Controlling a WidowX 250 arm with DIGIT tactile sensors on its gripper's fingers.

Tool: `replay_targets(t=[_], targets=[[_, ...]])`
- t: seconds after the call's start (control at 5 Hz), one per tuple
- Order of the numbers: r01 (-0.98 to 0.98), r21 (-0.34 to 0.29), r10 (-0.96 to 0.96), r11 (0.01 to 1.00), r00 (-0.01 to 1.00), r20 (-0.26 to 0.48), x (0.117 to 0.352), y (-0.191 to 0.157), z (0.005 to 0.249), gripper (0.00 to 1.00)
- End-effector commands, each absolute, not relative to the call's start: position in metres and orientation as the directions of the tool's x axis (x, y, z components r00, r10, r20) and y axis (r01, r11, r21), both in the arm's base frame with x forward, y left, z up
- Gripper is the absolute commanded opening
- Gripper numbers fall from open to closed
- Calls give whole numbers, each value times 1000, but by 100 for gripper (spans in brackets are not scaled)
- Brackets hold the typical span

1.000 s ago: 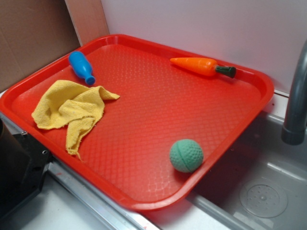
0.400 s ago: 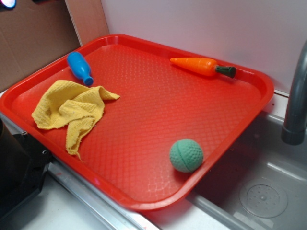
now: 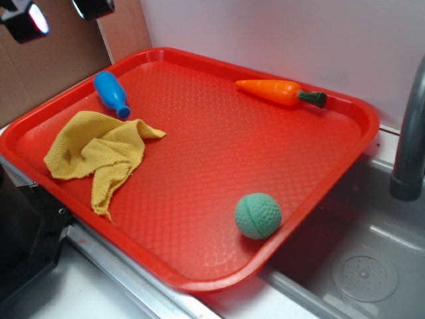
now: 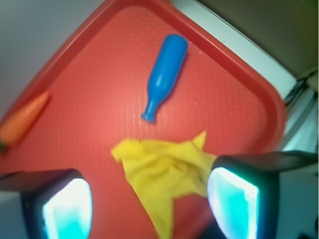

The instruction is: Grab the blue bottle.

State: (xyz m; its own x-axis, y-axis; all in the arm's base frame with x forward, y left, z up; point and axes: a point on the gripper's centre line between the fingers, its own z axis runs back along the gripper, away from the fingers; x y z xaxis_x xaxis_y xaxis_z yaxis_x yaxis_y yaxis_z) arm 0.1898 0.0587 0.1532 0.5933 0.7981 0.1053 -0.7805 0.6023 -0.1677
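Hand (image 4: 149,199): two dark fingers with pale glowing pads at lower left and lower right of the wrist view, set wide apart and released, nothing between them; in the exterior view only its tips show, at the upper left corner, high above the tray. Yellow cloth (image 4: 167,169): crumpled, directly below the hand in the wrist view, lying between the fingers' line of sight and the target. Blue bottle (image 4: 164,74): lying on its side on the red tray (image 4: 99,99), upper centre of the wrist view, fat body toward the tray's rim, narrow neck pointing down-frame at the cloth; neck mouth just beside the cloth's edge, whether touching cannot be told; in the exterior view it sits at the upper left of the tray (image 3: 111,94). Orange carrot (image 3: 279,92): far edge of the tray, well apart from the bottle. Green dimpled ball (image 3: 257,215): lower right of the tray, well apart. Step in hand, by judgement: approach, hand aloft and not yet over the bottle. Next move, by judgement: carry the hand past the cloth to above the bottle's body, turn the fingers across its long axis, descend and close without snagging cloth or striking the rim
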Motion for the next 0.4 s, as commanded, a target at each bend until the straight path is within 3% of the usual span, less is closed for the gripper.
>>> replay_targets(t=[0.0, 0.2], targets=[[-879, -168, 893, 446, 427, 140, 210, 97, 111, 100], [-900, -155, 912, 407, 391, 124, 219, 110, 82, 100]])
